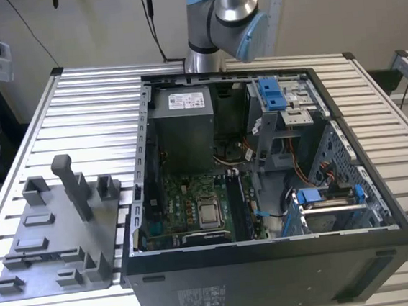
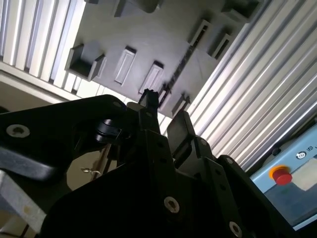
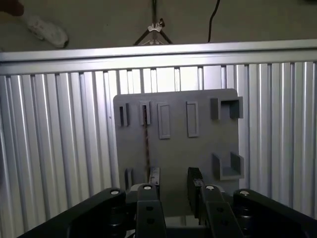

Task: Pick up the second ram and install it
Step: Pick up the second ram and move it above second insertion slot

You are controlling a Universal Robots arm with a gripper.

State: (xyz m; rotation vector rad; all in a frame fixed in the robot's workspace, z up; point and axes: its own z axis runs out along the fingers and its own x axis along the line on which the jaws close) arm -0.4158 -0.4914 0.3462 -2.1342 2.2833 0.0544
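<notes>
Ram [image 3: 146,144] is standing edgewise in the tray [image 3: 173,153], below the gripper [image 3: 174,179] and just outside one of its fingers [image 3: 194,181], which are gaping empty; gripping cleanly is calling for centring astride its thin edge.

No text can be read.
- White label [image 1: 186,99] on the power supply [image 1: 180,133], upper middle of the exterior view: print too small to tell.
- Pale lettering [image 1: 201,298] on the computer case [image 1: 288,279], lower middle of the exterior view: too small to tell.
- Small marking [image 2: 303,154] on the blue box [image 2: 297,198] with the red button [image 2: 281,175], second wrist view: unreadable.
</notes>
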